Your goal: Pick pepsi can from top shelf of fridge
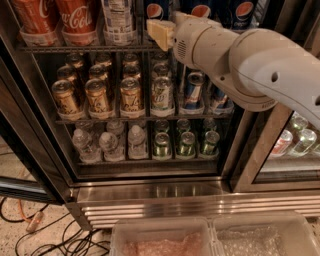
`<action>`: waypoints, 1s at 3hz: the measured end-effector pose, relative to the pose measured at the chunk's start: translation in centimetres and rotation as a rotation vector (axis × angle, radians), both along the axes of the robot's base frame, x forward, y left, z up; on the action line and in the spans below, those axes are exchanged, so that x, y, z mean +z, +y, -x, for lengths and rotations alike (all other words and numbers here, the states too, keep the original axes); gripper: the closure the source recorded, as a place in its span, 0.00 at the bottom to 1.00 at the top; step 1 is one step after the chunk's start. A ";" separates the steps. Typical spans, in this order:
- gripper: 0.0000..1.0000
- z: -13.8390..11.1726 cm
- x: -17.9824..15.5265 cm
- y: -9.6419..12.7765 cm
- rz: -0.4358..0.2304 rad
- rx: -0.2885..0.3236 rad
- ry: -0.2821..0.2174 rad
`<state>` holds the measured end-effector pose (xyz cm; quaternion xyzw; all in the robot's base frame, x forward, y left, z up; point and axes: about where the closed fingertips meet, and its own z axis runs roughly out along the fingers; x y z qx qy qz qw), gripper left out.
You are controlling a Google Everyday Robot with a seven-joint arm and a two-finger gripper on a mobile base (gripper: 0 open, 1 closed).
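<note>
One pepsi can (154,10) on the fridge's (150,192) top shelf (75,48) sits right behind the raised gripper (161,34), held at can height for a straight reach; it is part open.

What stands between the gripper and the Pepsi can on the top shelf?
Nothing visible. The gripper is at the front of the top shelf, directly before the leftmost pepsi can. The bottle beside that can stands off to the side.
</note>
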<state>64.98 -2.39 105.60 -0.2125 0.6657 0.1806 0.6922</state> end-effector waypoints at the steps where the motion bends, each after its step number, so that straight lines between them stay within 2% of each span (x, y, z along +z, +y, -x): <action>1: 0.41 0.0 0.1 -0.3 0.000 -0.002 0.001; 2: 0.40 -0.4 0.0 -0.7 -0.001 -0.016 0.004; 3: 0.29 -0.6 0.0 -0.9 -0.001 -0.025 0.005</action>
